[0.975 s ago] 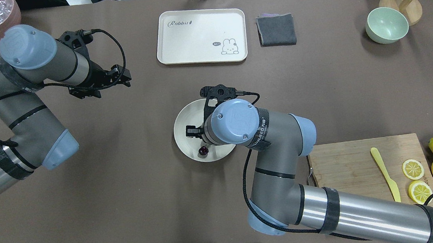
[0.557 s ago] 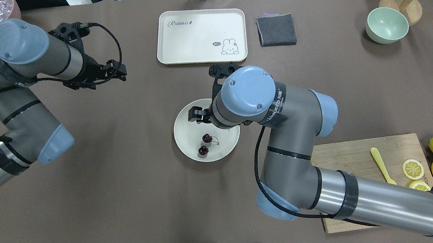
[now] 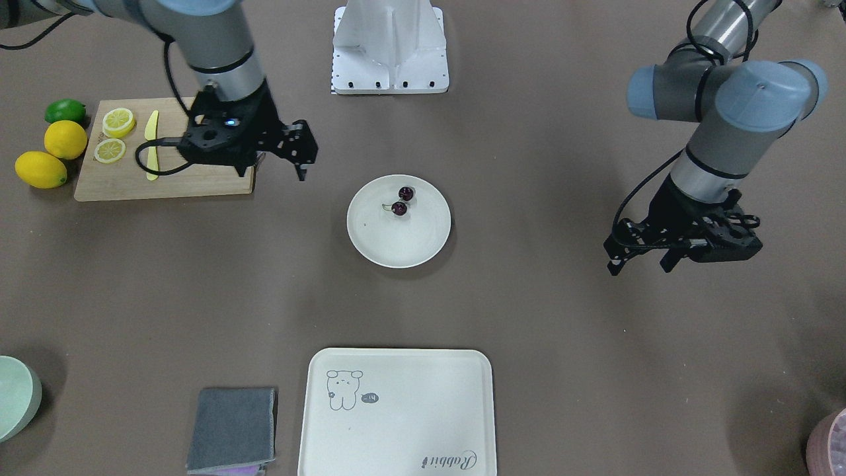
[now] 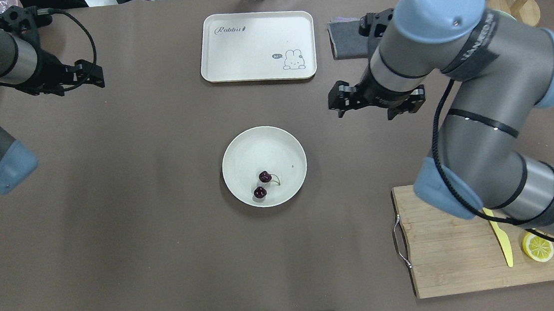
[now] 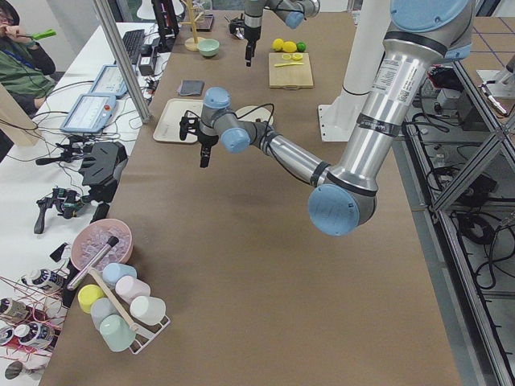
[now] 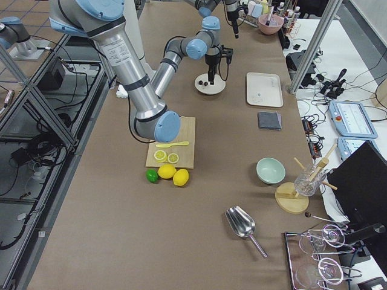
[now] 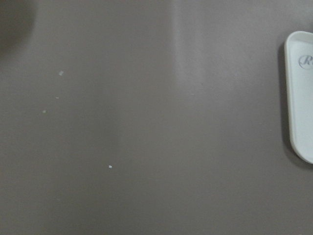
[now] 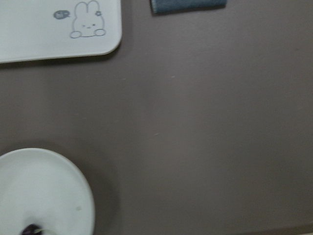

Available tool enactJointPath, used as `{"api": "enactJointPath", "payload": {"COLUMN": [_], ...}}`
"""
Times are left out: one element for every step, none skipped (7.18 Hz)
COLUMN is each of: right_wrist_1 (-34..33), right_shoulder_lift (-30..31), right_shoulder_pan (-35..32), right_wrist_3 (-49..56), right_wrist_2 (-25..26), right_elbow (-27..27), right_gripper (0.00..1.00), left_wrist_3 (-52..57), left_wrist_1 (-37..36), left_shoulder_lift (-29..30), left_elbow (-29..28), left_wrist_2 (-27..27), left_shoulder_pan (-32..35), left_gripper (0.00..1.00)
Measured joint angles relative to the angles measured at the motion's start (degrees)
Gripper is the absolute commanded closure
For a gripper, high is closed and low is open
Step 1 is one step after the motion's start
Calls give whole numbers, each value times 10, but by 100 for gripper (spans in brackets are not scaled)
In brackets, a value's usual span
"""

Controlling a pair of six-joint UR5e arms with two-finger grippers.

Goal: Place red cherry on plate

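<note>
The pair of glossy dark maroon cherries (image 4: 262, 184) lies in the round cream-white plate (image 4: 244, 151), toward its robot-side rim; the right tool (image 4: 367, 110) hangs beyond the plate, spread wide, empty; the left tool (image 3: 638, 264), well apart from the plate, gapes too.

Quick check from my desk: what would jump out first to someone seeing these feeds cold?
The red cherry pair, dark against the pale plate at mid-table, draws the eye first. Next come the right gripper and left gripper, both open, empty and well clear of the plate. The bright lemons beside the cutting board stand out at the robot's right.
</note>
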State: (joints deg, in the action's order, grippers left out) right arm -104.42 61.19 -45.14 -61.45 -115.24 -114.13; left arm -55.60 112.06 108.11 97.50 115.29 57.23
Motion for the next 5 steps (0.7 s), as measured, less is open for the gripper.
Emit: {"api": "enactJointPath", "payload": {"right_wrist_1": [-3, -3, -1, 0, 1], "right_shoulder_lift": [56, 113, 166, 211, 249], "right_shoulder_pan": [-53, -107, -165, -224, -291], "right_wrist_3": [107, 220, 329, 422, 521], "right_wrist_2": [-26, -49, -76, -98, -118], "right_elbow": [-7, -8, -6, 0, 19], "right_gripper": [0, 0, 0, 0, 0], "left_wrist_3": [42, 87, 144, 213, 289], "left_wrist_1": [1, 0, -3, -20, -60], "left_shoulder_lift": [-42, -81, -111, -133, -144], "left_elbow": [25, 42, 47, 48, 48], "left_wrist_2": [5, 21, 50, 81, 104], "left_shoulder_pan": [26, 63, 110, 161, 213], "left_gripper": [2, 2, 2, 2, 2]}}
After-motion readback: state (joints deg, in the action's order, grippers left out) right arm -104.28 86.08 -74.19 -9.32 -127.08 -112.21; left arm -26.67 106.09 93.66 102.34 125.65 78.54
